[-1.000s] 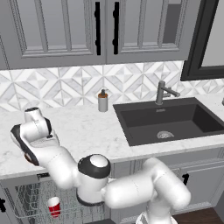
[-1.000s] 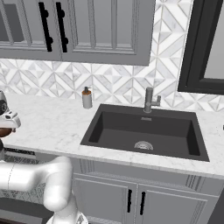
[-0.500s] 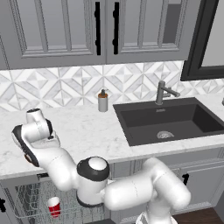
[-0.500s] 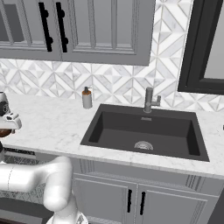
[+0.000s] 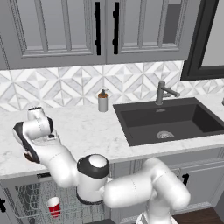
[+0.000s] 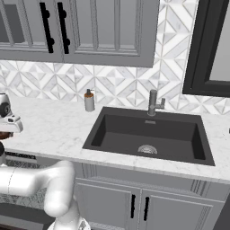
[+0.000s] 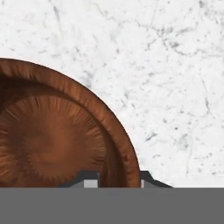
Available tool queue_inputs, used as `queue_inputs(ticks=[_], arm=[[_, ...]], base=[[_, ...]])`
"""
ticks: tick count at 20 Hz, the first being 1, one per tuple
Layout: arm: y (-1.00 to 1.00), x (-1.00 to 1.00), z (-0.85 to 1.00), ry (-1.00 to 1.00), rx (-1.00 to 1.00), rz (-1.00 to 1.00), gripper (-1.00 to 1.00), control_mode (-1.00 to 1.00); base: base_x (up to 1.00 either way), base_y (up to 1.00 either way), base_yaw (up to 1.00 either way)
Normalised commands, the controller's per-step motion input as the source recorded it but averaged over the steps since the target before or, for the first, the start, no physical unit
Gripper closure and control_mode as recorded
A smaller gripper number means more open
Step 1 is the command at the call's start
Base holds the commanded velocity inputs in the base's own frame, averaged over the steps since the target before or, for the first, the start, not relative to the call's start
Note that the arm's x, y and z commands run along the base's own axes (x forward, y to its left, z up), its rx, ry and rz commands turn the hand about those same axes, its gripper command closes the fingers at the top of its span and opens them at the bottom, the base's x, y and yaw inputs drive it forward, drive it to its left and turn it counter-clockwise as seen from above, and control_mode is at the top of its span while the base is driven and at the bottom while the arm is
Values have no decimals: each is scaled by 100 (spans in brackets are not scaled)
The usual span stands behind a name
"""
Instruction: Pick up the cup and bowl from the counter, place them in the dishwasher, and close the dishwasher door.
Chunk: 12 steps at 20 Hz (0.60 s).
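Tabletop (image 5: 87,131) of white-grey marble, running wall to wall under grey upper cabinets (image 5: 105,30) and a diamond-tiled backsplash (image 6: 121,92). Black inset sink (image 6: 148,139) toward the right end, grey faucet (image 6: 154,102) at its back edge. Grey soap bottle (image 5: 103,101) upright near the back edge, just left of the sink.

Dishwasher (image 5: 39,199) below the left end of the tabletop's front edge, standing open, grey wire rack (image 5: 26,203) showing. Red cup (image 5: 54,206) upright in the rack, white rim uppermost.

White arm bent low over the left end of the tabletop, wrist turned downward near the front edge.

Dark-brown bowl (image 7: 57,135) seated on the tabletop by the front-left corner, directly beneath the hand; seen as a brown sliver (image 5: 29,156) under the wrist in the left base view and at the far left edge (image 6: 5,134) in the right base view.

Claw (image 7: 116,180) spread partway, one fingertip (image 7: 89,179) over the bowl's inside, the other (image 7: 146,179) outside, rim between them; contact with the rim not discernible, so grip cannot be told.
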Motion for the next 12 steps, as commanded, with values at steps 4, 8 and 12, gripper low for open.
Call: queue_inputs(ticks=[4, 8, 12], arm=[[-45, -73, 23, -10, 6, -10, 100, -100], [-62, -100, 49, -20, 7, -13, 100, -100], [-76, -100, 60, -25, 1, -15, 100, -100]], base=[[0, 0, 0], [0, 0, 0], [0, 0, 0]])
